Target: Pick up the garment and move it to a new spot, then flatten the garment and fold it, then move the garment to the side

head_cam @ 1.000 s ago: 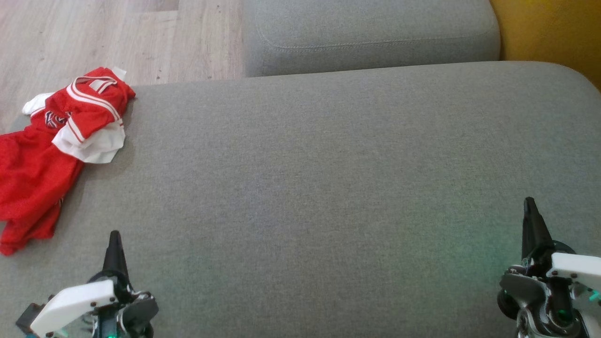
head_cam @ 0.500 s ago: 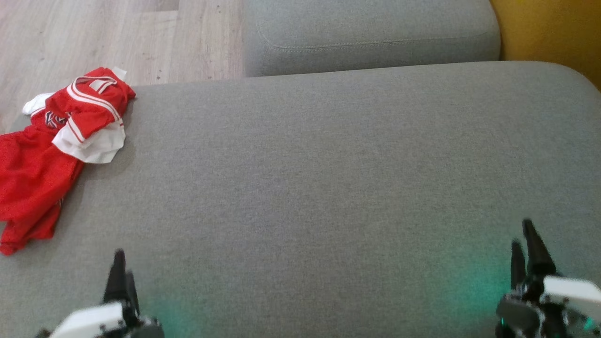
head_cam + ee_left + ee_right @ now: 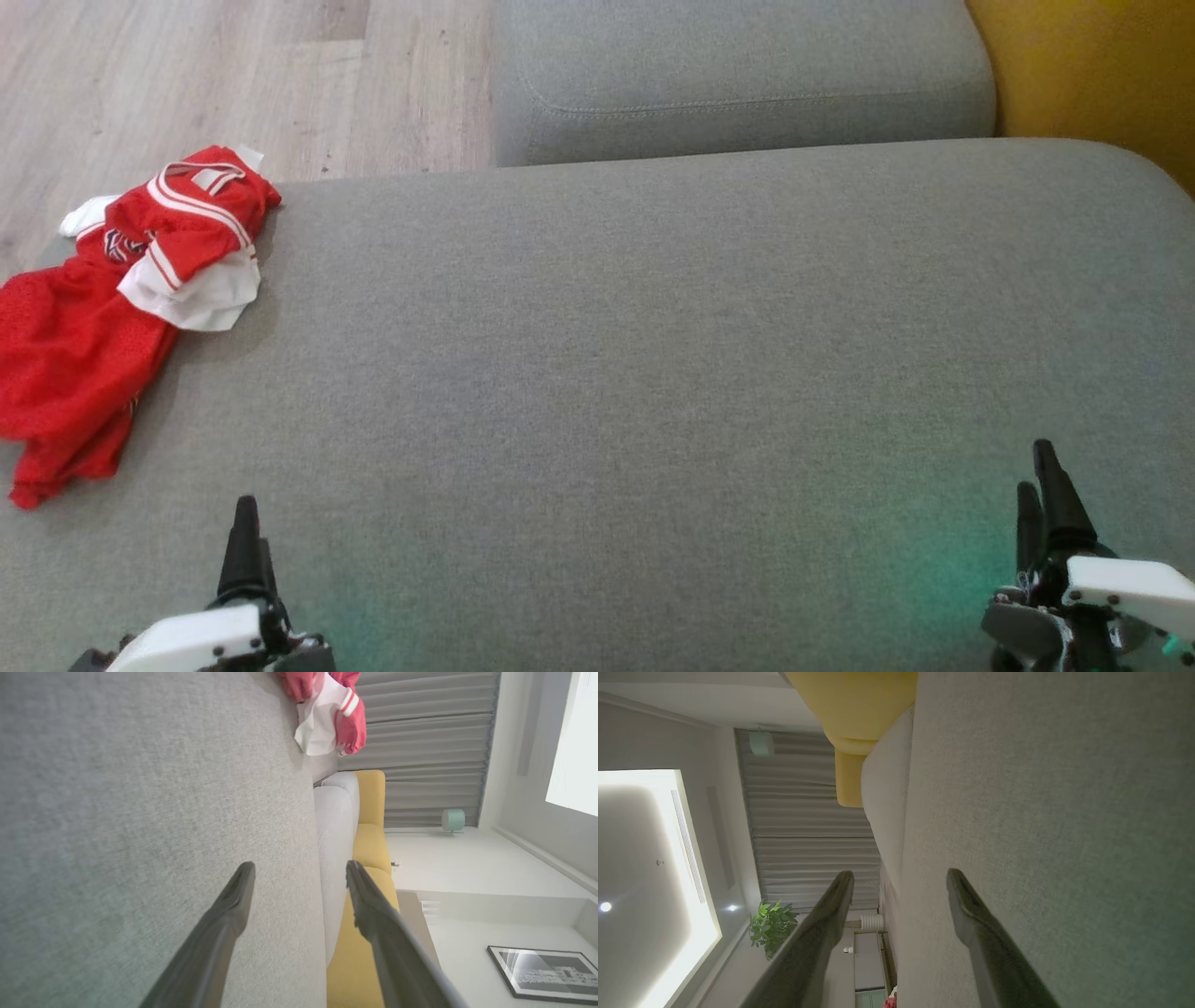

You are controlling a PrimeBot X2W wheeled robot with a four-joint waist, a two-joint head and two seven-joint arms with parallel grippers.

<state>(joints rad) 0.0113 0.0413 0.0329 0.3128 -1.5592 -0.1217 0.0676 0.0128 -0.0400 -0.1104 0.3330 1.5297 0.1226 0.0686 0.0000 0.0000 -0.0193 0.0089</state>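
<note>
1. My left gripper (image 3: pixel 250 551) sat at the near left of the grey seat (image 3: pixel 653 373), its two fingers spread apart and holding nothing. The left wrist view showed a clear gap between them.
2. My right gripper (image 3: pixel 1033 471) sat at the near right, also spread and empty, well apart from the left one.
3. The garment (image 3: pixel 89 317) lay at the left edge of the seat, from the middle depth out to the far left corner, well away from both grippers. I judged it would be light, soft and limp: thin mesh-like cloth that would sag and bunch when lifted, with little risk of damage but some chance of slipping from a shallow pinch.
4. I judged the best hold to be the raised fold at its far end, by the striped trim, where the layers stood proud of the seat. The nearer end lay flatter.
5. It was bright red with white stripes, a white panel folded out on its right side and a small dark emblem; it was crumpled, not spread.
6. Beyond lay a grey back cushion (image 3: pixel 738 84) and, far left, pale wooden floor (image 3: pixel 187 84).
</note>
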